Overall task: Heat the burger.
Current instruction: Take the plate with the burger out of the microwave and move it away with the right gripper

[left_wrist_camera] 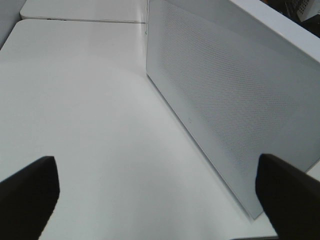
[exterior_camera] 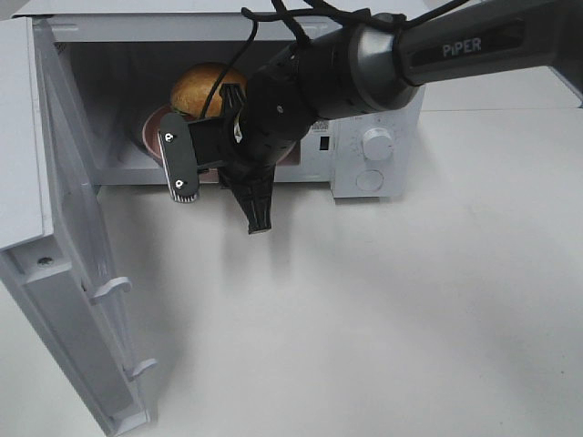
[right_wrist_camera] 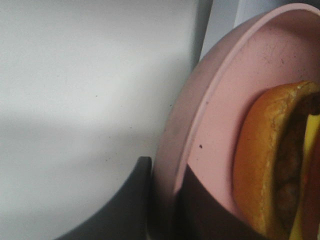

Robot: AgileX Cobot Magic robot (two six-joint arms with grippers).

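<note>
Right jaws pinch pink plate rim (burger aboard) inside microwave; left jaws wide, empty

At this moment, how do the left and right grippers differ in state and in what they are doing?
The left gripper is wide open and empty, while the right gripper is shut on the rim of the pink plate carrying the burger. The left gripper hangs over the bare table beside the microwave door; the right one reaches to the microwave opening. Both have dark fingers.
</note>
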